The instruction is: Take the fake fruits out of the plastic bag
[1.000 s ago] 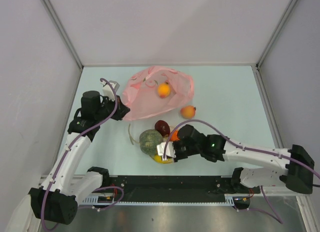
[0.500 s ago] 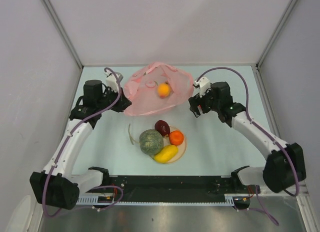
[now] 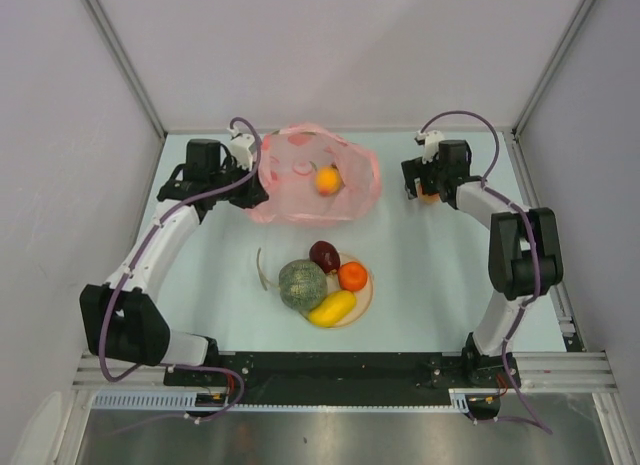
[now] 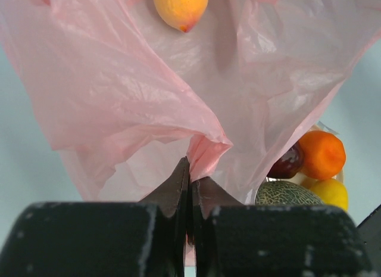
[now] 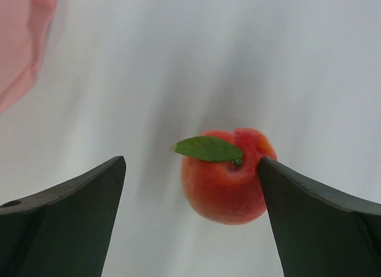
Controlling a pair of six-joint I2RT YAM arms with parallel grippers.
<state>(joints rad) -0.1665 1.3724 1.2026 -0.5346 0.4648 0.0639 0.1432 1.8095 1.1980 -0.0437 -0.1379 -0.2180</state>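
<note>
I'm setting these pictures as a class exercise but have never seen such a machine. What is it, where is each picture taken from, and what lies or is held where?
Two robot arms are bolted at the near edge of a table, each ending in a two-finger gripper. One picture looks down from above; the other two come from cameras on the wrists. The left gripper is pinched shut on a pink plastic bag with one orange-yellow fruit inside. The right gripper stands open around a peach on the table. A plate holds a melon, an apple, an orange and a yellow fruit.
</note>
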